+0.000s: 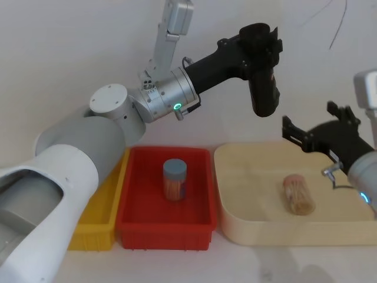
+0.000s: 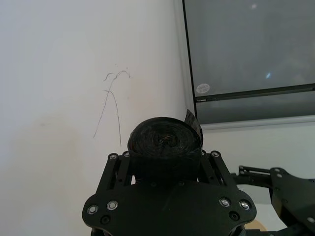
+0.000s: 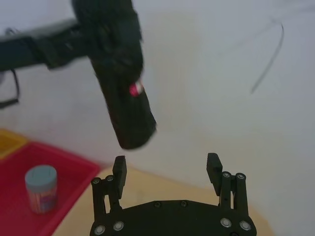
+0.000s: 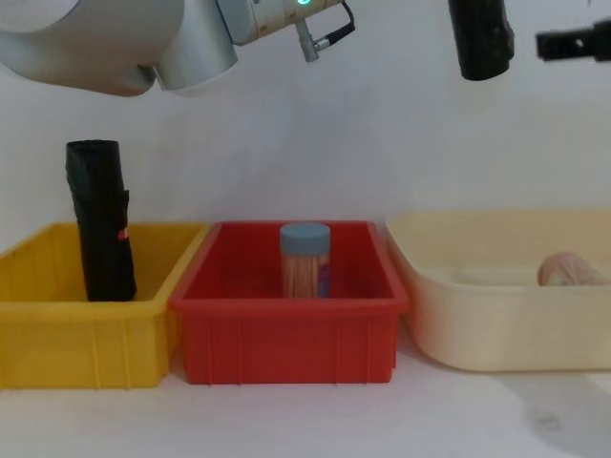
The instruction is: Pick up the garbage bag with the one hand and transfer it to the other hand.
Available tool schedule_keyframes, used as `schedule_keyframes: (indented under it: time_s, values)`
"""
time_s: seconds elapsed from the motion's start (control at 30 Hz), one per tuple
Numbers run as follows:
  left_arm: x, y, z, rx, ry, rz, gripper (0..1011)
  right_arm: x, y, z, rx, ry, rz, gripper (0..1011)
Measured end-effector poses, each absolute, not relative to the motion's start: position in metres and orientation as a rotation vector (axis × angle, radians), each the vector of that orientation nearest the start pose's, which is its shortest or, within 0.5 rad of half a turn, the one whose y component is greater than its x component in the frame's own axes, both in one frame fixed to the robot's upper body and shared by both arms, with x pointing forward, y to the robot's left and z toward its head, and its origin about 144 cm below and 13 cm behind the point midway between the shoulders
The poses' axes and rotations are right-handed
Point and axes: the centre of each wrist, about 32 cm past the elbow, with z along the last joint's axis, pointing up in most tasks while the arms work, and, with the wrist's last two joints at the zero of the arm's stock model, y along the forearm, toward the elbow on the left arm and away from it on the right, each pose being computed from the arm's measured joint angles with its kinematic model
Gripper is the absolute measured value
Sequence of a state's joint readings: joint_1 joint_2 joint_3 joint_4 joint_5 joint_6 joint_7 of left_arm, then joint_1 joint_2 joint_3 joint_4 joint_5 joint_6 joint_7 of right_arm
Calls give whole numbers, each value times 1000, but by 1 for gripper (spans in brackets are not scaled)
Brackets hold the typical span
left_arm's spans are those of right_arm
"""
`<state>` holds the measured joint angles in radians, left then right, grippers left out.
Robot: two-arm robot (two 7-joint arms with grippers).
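Observation:
The garbage bag (image 1: 264, 82), a black roll with a small red mark on its side, hangs upright in the air above the left part of the beige tray. My left gripper (image 1: 259, 42), on the arm with the green ring, is shut on its upper part. The left wrist view looks along the garbage bag's rounded end (image 2: 165, 140) between the fingers. My right gripper (image 1: 314, 122) is open, lower and to the right of the roll, a gap apart. The right wrist view has the garbage bag (image 3: 123, 93) above and left of the open right gripper (image 3: 166, 169).
A second black roll (image 4: 100, 219) stands in the yellow bin (image 4: 57, 324) at the left. The red bin (image 1: 147, 221) holds an upright jar (image 1: 175, 178) of sticks. The beige tray (image 1: 247, 230) holds a similar jar (image 1: 298, 194) lying on its side.

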<state>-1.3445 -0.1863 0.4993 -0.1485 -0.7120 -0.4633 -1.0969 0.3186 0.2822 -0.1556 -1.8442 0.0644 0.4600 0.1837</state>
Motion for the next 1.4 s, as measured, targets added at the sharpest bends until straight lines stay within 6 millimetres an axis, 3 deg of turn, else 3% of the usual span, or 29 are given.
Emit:
schedule_keyframes:
  time_s: [0.47,1.23,1.4]
  values:
    - [716,92,1354,-374,-256,283,517,525,-210,1345,-164,-399,-1175,999]
    - [716,92,1354,-374,-256,282,517,560,-188,1355,-215,-439,-1158,999]
    - [716,92,1354,-374,-256,282,517,564,-185,1357,-219,-442,-1157,912]
